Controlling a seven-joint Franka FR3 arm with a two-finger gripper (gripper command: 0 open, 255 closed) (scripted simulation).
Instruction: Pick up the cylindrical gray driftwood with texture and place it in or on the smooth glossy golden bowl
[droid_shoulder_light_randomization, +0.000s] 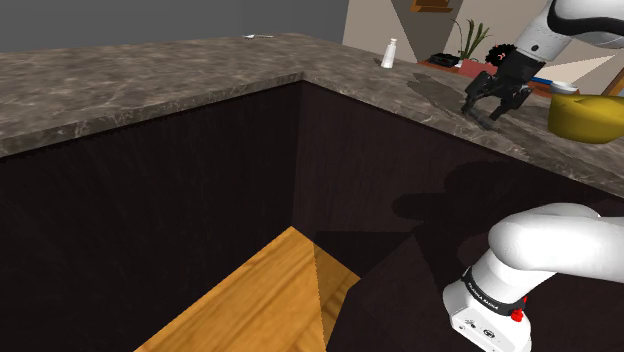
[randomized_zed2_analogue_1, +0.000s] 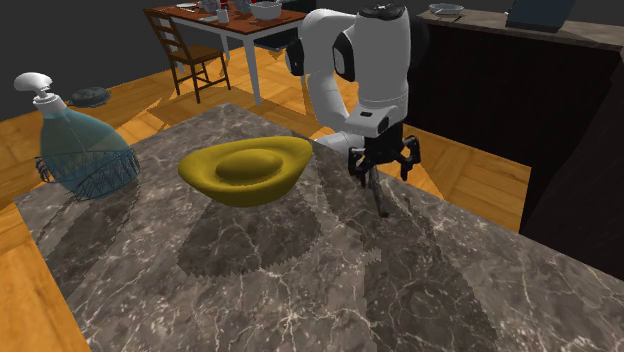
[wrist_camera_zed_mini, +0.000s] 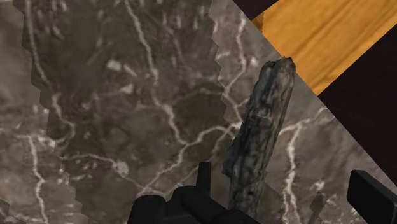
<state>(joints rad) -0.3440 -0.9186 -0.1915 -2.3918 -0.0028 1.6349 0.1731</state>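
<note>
Golden bowl (randomized_zed2_analogue_1: 245, 172) sits on worktop (randomized_zed2_analogue_1: 300, 290). Gray driftwood (randomized_zed2_analogue_1: 379, 198) lies approx. 3 o'clock of bowl, not touching. Gripper (randomized_zed2_analogue_1: 383, 166) is over it, fingers apart, nothing clasped. Rec.: centre over mid-length, descend, close squarely across the piece.

In the second exterior view, the bowl (randomized_zed2_analogue_1: 243, 172) is set on the table (randomized_zed2_analogue_1: 300, 285), with a bottle (randomized_zed2_analogue_1: 75, 150) to its left and the driftwood (randomized_zed2_analogue_1: 380, 203) to its right, near the table's edge. The end effector (randomized_zed2_analogue_1: 384, 172) is placed just above the driftwood.
</note>
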